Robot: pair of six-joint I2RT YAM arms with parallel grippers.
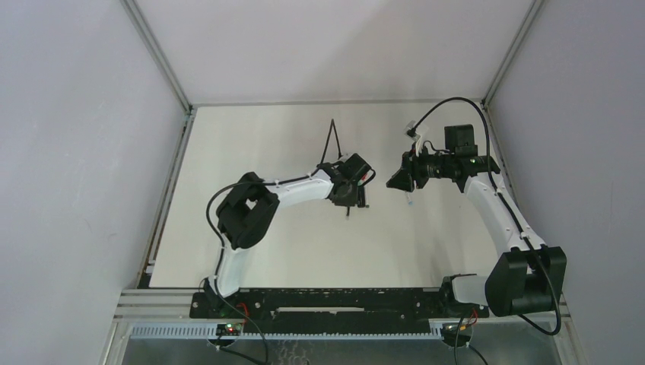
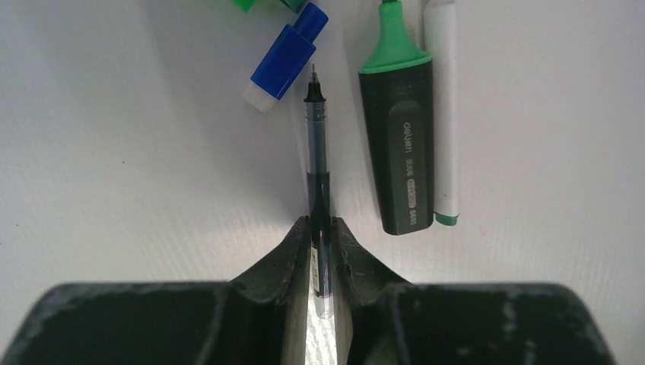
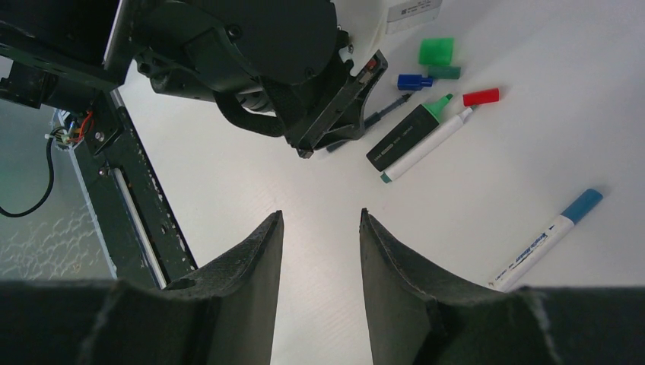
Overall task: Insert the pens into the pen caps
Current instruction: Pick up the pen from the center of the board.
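Top external: white tabletop (image 1: 304, 251) boxed by pale grey walls (image 1: 76, 152). Left wrist: left gripper (image 2: 321, 228) narrow, clamping slim black pen (image 2: 318, 152) flat on tabletop, blue cap (image 2: 285, 57) near tip, green highlighter (image 2: 399, 144) beside. Right gripper (image 3: 319, 220) half-spread, empty.

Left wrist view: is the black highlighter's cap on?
No. The black highlighter lies with its green tip bare, beside a white marker.

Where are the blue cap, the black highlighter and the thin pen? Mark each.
blue cap (image 2: 283, 61), left wrist view, on its blue body.
black highlighter (image 2: 405, 144), left wrist view, mid-barrel.
thin pen (image 2: 316, 144), left wrist view, clear barrel section.
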